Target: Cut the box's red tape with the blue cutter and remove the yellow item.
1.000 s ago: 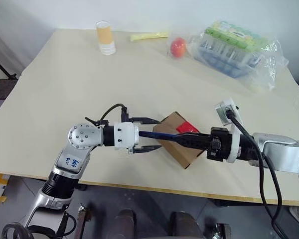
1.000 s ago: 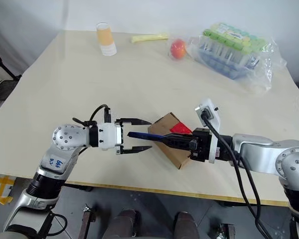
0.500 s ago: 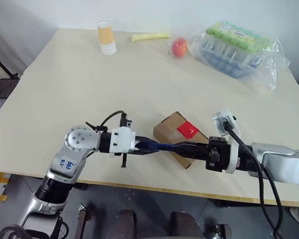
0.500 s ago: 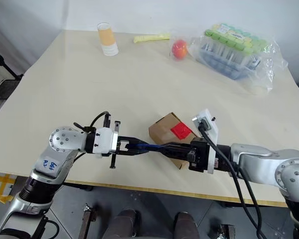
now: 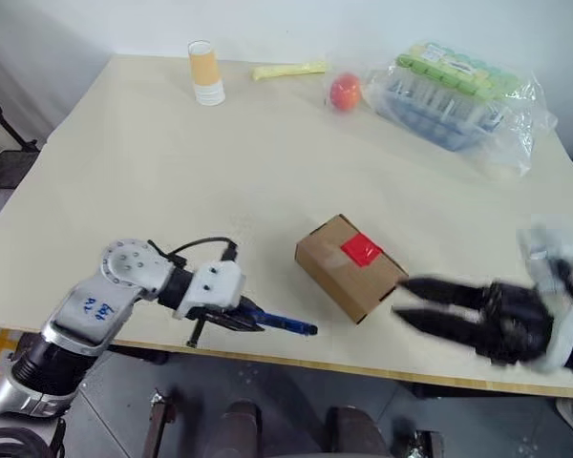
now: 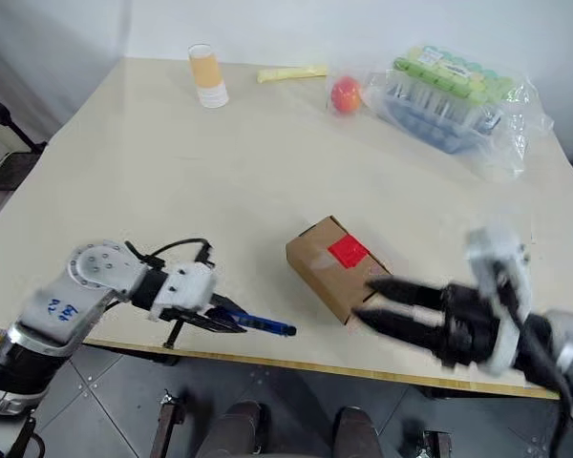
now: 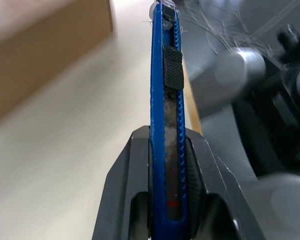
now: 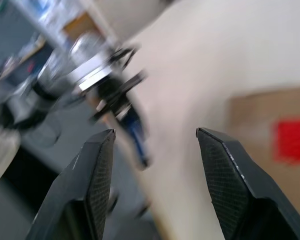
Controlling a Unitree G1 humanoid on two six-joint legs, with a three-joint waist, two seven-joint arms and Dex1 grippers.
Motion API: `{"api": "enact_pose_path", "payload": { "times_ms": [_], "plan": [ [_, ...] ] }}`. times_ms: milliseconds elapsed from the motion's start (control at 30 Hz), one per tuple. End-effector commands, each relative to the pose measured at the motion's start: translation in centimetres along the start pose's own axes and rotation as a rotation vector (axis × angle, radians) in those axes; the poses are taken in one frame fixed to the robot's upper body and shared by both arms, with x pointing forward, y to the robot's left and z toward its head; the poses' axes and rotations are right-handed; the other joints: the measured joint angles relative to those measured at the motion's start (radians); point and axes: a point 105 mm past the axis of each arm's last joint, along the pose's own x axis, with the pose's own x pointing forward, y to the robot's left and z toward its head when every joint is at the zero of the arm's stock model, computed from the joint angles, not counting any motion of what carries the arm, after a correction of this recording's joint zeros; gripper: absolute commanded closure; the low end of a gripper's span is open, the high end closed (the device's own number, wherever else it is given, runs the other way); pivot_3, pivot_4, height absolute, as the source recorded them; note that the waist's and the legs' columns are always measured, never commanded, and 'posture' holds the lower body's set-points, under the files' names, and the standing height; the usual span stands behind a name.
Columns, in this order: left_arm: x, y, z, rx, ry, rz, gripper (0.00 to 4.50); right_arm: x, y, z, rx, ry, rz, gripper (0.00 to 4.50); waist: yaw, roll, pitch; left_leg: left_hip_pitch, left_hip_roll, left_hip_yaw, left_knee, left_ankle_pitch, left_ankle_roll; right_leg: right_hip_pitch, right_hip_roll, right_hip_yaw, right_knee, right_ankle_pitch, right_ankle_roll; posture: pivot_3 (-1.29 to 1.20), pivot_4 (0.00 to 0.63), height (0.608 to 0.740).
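- Two grippers occupied the near edge of the table [image 5: 124, 162], one at each side of the box [image 5: 349, 265].
- Left gripper [image 5: 237, 317]: both black fingers [image 7: 135, 190] were pressed flat against the sides of the blue cutter [image 5: 279, 323], gripping it at its rear half. The cutter's free end projected past the fingertips toward the right, just above the table's near edge, and stood apart from the box.
- Right gripper [image 5: 413, 298]: the two fingers [image 8: 225, 175] were spread with a clear gap between them and held nothing. The fingertips pointed left toward the near right corner of the box; contact with the box could not be determined.
- Box: the carton sat near the front of the table, between the two grippers, turned at an angle to the table edge, with its flaps closed.
- Red tape [image 5: 362, 249]: the small square patch lay on the box's top face.
- Yellow item: its location could not be determined.
- Far left of the table: an orange-and-white cup [image 5: 204, 73] stood upright.
- Far centre: a pale yellow strip [image 5: 286, 69] lay flat, with a red-orange fruit [image 5: 343, 91] to its right.
- Far right: a clear plastic bag of green-capped tubes [image 5: 456, 84] rested just beside the fruit.
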Motion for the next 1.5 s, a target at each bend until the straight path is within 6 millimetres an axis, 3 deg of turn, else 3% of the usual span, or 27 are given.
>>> {"api": "enact_pose_path", "payload": {
  "times_ms": [33, 233, 433, 833, 1500],
  "plan": [
    [1.8, 0.0, 1.1, 0.014, 0.041, 0.017, 4.08, 1.9, 0.7, -1.9, -0.126, 0.094, 0.017, 2.37, -0.003, 0.0, 0.0, 0.0, 0.0, 0.0, 0.0, 0.0, 0.0, 0.0, 0.0, 0.0, 0.0, 0.0, 0.0, 0.0, 0.15, 0.74],
    [3.5, -0.4, 0.5, -0.039, 0.119, 0.015, 4.08, 4.0, -2.9, -5.0, -0.359, 0.229, -0.137, 4.42, -0.009, -0.001, 0.0, 0.001, 0.0, 0.001, 0.001, 0.001, 0.0, -0.001, 0.0, 0.003, 0.002, 0.0, 0.0, 0.0, 0.15, 0.74],
    [3.7, -0.5, 0.6, -0.109, 0.113, 0.02, 4.08, 5.4, -4.7, -5.1, -0.432, 0.2, -0.187, 4.47, -0.006, -0.001, 0.001, 0.001, 0.0, 0.001, 0.001, 0.001, -0.001, -0.001, 0.0, 0.003, 0.003, 0.0, 0.0, 0.0, 0.15, 0.74],
    [4.0, -0.6, 0.2, -0.134, 0.129, 0.015, 4.08, 7.8, -5.5, -6.3, -0.442, 0.253, -0.136, 4.47, -0.008, -0.001, 0.001, 0.001, 0.0, 0.001, 0.001, 0.001, -0.001, -0.002, 0.0, 0.003, 0.003, 0.0, 0.0, 0.0, 0.15, 0.74],
    [3.4, 0.8, -0.4, -0.149, 0.154, 0.05, 4.08, 8.6, -6.0, -7.6, -0.473, 0.345, -0.039, 4.47, -0.007, -0.001, 0.001, 0.001, 0.0, 0.001, 0.002, 0.001, -0.001, -0.002, 0.0, 0.003, 0.005, 0.0, 0.0, 0.0, 0.15, 0.74]
  ]
}}
